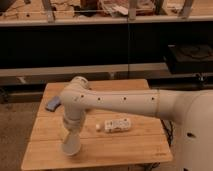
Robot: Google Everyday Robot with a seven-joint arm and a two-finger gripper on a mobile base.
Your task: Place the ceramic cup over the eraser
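1. Reaching down at lower left of the frame, the pincer [71, 132] hangs over what seems the ceramic cup [70, 146] on the desk [140, 145].
2. Whether it clasps anything, I cannot tell.

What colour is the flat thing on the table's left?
Flat object: bluish-purple, camera view. Gripper hangs over wooden table front-left.

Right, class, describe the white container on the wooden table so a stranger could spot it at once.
Find the wooden table; the robot arm reaches across it, its end effector at the front left. Right of that lies the white container, on its side, unlike the bluish object at the left edge.
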